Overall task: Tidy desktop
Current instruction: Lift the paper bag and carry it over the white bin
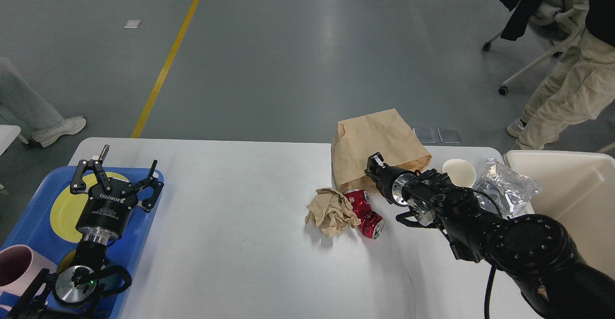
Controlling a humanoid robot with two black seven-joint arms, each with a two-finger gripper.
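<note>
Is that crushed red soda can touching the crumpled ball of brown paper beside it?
Touching. In the head view, the crushed red soda can lies right against the crumpled ball of brown paper on the white tabletop, with no strip of table showing between them.

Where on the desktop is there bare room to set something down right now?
The desktop is bare across its middle, between the blue tray on the left and the crumpled paper on the right. The near edge is also free. Crowded: the far right, with paper bag, red can, paper cup, foil bag and the right arm.
</note>
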